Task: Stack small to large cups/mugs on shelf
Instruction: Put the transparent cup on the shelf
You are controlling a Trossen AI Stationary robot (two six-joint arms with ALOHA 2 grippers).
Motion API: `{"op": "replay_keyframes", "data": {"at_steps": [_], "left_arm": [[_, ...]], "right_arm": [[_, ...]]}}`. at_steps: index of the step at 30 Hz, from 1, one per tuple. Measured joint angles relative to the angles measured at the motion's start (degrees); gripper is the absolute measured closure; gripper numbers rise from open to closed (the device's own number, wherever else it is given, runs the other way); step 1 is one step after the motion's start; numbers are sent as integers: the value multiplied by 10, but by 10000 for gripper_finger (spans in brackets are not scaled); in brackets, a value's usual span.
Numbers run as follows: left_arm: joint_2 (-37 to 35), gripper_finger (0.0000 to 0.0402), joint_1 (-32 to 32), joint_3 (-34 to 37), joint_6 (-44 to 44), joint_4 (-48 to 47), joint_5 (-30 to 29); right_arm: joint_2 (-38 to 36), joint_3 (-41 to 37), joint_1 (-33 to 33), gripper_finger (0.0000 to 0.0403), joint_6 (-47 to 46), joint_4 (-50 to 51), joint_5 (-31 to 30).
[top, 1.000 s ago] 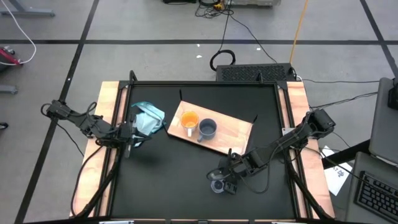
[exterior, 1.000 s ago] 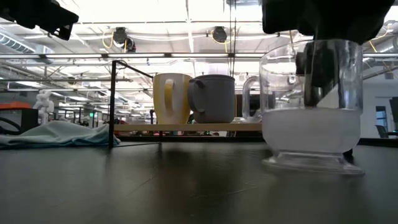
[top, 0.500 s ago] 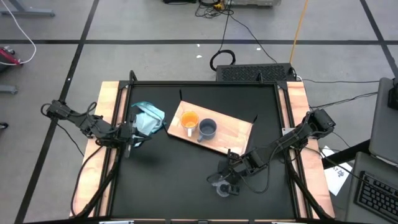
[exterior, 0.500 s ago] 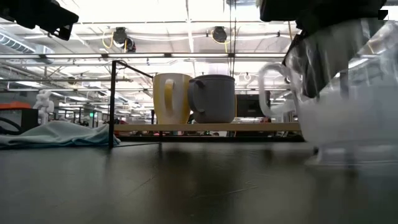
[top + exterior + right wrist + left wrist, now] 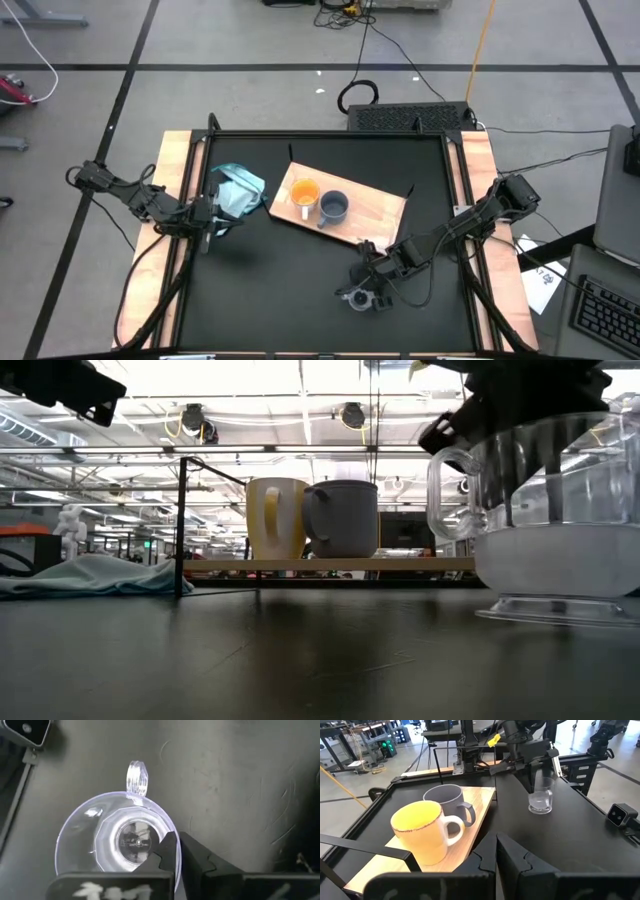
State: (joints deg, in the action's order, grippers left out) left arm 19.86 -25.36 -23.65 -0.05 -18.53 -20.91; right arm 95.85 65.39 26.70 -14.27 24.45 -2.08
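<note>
On the black table (image 5: 280, 280), the right hand (image 5: 368, 290) pinches the clear cup's (image 5: 357, 298) rim, short of the shelf (image 5: 375, 212). A thin rim grip could slip during lifting. The left hand (image 5: 208, 222) waits, fingers together.

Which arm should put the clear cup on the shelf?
Right. Its gripper is already shut on the clear cup's rim, just off the shelf. The left gripper idles by the cloth.
</note>
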Motion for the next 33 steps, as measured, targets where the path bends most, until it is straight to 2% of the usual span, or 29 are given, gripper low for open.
{"op": "replay_keyframes", "data": {"at_steps": [10, 26, 33], "left_arm": [[0, 389, 0, 0, -5, -2, 0], [0, 389, 0, 0, -15, -22, 0], [0, 389, 0, 0, -18, -23, 0]], "right_arm": [[0, 0, 0, 402, 128, -2, 7], [-1, 0, 0, 403, 282, 30, 29], [-1, 0, 0, 396, 277, 26, 24]]}}
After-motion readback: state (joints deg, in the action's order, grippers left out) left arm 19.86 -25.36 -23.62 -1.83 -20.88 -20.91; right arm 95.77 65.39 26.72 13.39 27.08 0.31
